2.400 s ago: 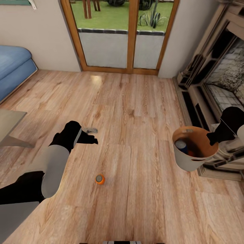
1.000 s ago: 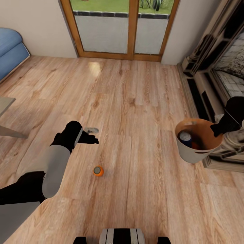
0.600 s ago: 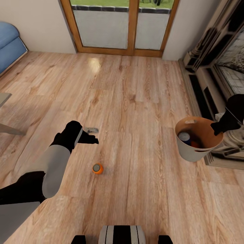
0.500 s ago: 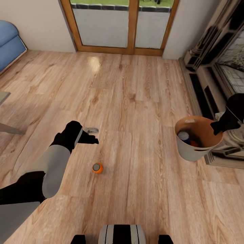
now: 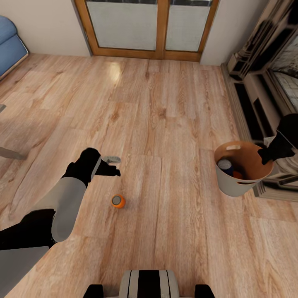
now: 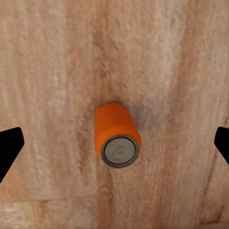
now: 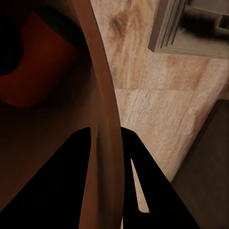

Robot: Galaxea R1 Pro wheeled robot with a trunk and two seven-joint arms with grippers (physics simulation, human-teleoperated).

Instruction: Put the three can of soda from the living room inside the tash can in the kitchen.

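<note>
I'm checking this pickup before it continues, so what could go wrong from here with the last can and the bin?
The orange can stands upright on the wood floor below the wide-open left gripper fingers; an off-centre close may tip it and send it rolling.

The right gripper pinches only the trash can rim, so the bin may tilt or slip, spilling the blue can inside.

The left arm (image 5: 66, 203) has a pale grey, smooth forearm shell between matte black sections: a black upper arm toward the shoulder and a black wrist housing with a thin light strip along one edge. The left gripper (image 5: 112, 164) carries black fingers and a small grey piece. The right gripper (image 5: 271, 154) is matte black. The base (image 5: 149, 284), nearest the camera, is grey with black stripes and black corner blocks.
</note>
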